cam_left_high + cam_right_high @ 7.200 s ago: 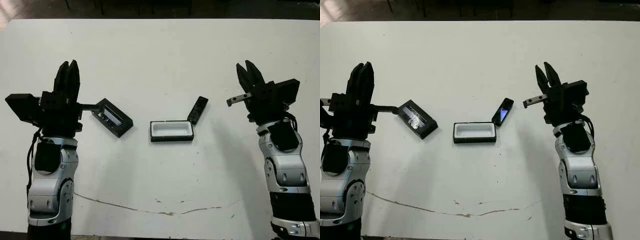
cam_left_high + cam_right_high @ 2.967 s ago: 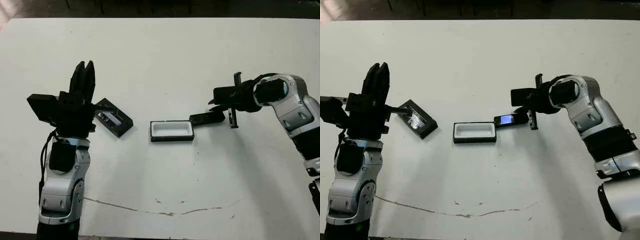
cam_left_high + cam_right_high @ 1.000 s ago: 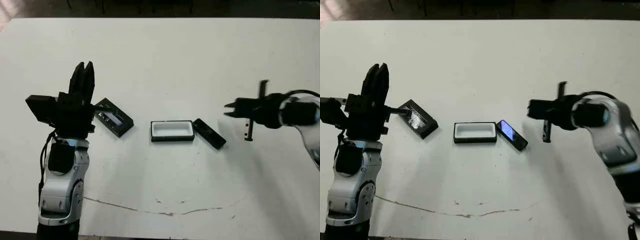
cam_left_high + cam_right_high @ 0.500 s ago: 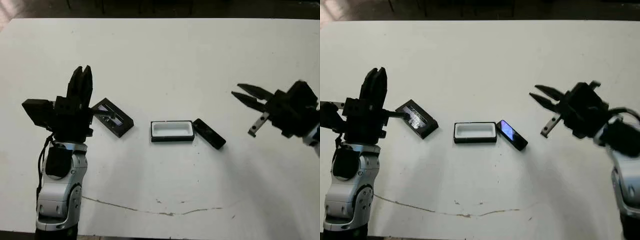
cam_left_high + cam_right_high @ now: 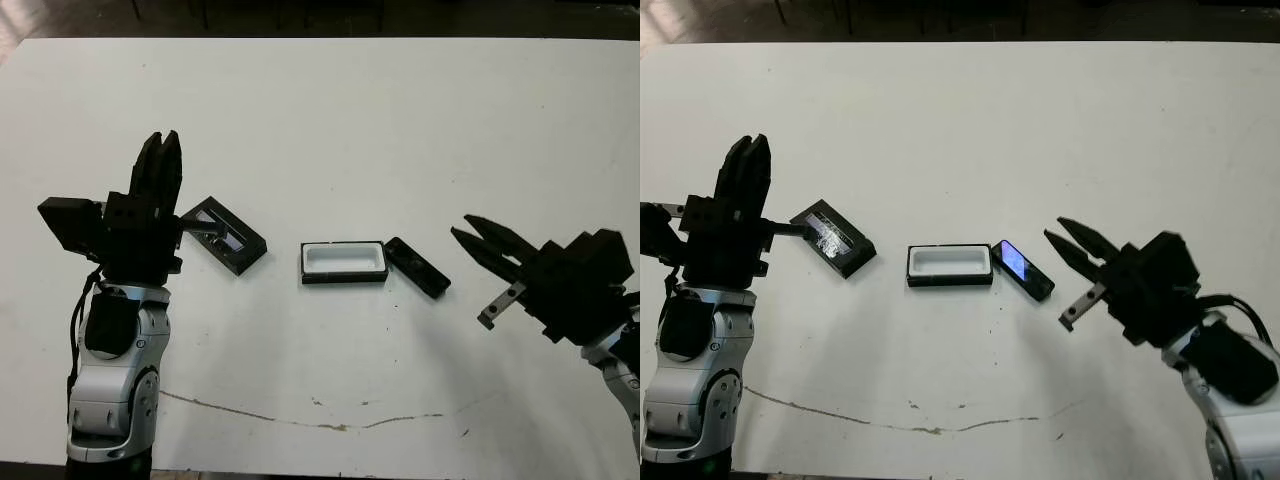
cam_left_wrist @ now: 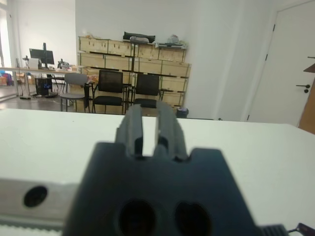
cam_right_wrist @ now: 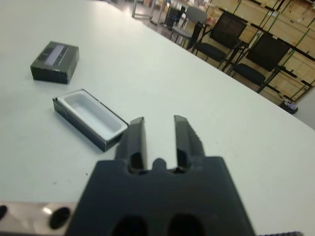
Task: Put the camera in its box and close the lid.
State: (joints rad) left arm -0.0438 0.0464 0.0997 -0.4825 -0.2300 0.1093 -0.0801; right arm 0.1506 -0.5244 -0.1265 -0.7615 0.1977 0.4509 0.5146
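Observation:
The box (image 5: 343, 261), a black tray with a white lining, lies open at mid-table. The camera (image 5: 1022, 270) lies flat and askew against the box's right end, its bluish screen facing up. Left of the box rests the lid (image 5: 225, 235), black with a glossy strip. My left gripper (image 5: 161, 140) stands upright just left of the lid, its fingers a narrow gap apart and holding nothing. My right gripper (image 5: 462, 226) hovers right of the camera, open and empty, pointing toward it. In the right wrist view the box (image 7: 91, 115) and lid (image 7: 54, 61) show; the camera is hidden there.
The white table (image 5: 330, 120) stretches bare beyond the objects. A thin dark scratch (image 5: 320, 420) runs along its front part. Chairs and wooden shelving (image 6: 123, 54) stand beyond the far edge in the wrist views.
My right gripper has moved away from the camera, now turned askew at the box's right end, and drawn back toward the front right. My left arm has barely shifted.

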